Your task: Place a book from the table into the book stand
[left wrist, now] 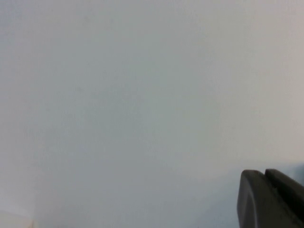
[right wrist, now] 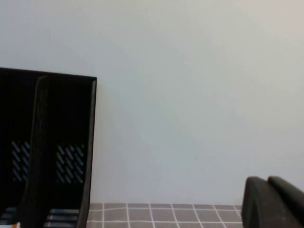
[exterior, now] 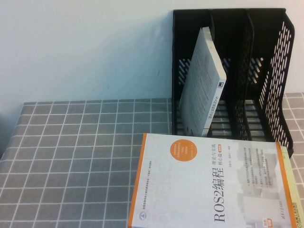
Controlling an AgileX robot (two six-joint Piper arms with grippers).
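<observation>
A white and orange book titled "ROS2" point(exterior: 209, 180) lies flat at the front of the table, in front of the black book stand point(exterior: 273, 71). A grey-white book point(exterior: 204, 85) leans tilted in the stand's left compartment. The other two compartments hold nothing. Neither arm shows in the high view. My left gripper point(left wrist: 264, 175) is shut and empty, and faces a bare pale wall. My right gripper point(right wrist: 267, 181) is shut and empty, raised over the table to the right of the stand point(right wrist: 61, 118).
The table has a grey checked cloth point(exterior: 71, 152), bare on its left half. A pale wall stands right behind the table and the stand. The stand sits at the back right, and the cloth point(right wrist: 166, 213) runs on beside it.
</observation>
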